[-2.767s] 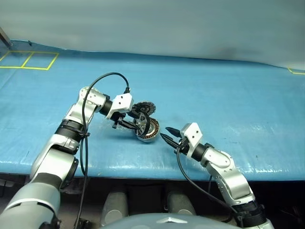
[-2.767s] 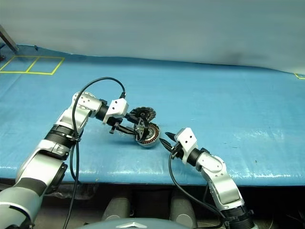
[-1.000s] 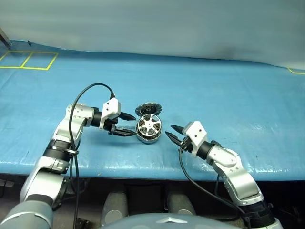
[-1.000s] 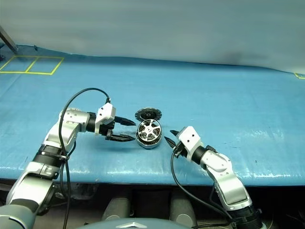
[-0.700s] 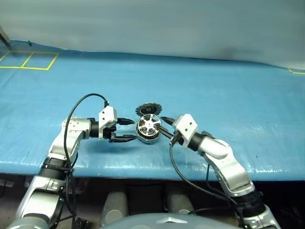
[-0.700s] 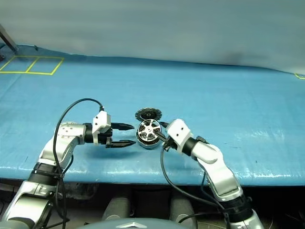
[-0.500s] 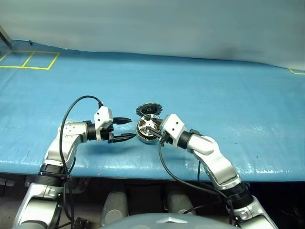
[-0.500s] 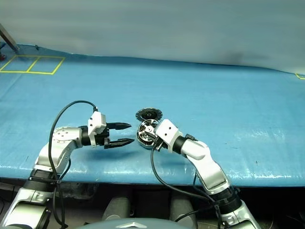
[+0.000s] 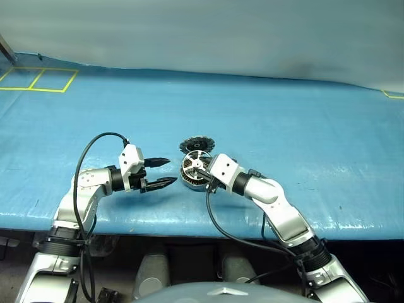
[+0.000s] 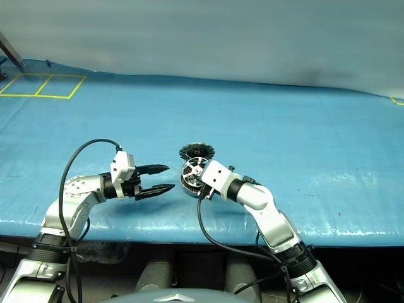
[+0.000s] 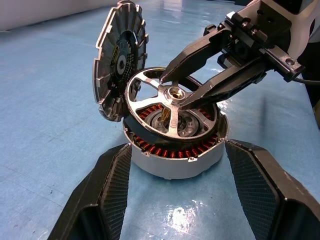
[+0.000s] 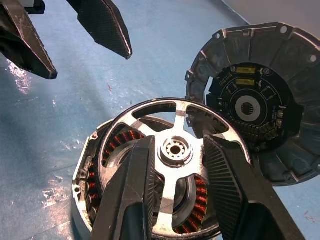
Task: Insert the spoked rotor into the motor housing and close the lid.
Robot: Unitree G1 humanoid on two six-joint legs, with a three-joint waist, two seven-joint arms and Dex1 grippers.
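The motor housing [image 11: 175, 162] stands on the blue table with its copper windings showing. Its lid [image 9: 196, 145] is swung open behind it, toothed dark face showing. The spoked rotor [image 12: 181, 121] lies slightly tilted in the housing's mouth. My right gripper [image 9: 201, 169] reaches in from the right, and its two fingers are closed on either side of the rotor's hub. My left gripper [image 9: 170, 171] is open just left of the housing, a small gap away, holding nothing.
The table [image 9: 315, 126] is covered with a blue sheet, and its front edge [image 9: 158, 218] runs close below both arms. Yellow taped squares [image 9: 38, 79] mark the far left corner. A grey wall stands behind.
The left gripper let go of the rotor, which now rests in the housing, and drew back left. The right gripper swung left onto the housing and closed around the rotor's hub.
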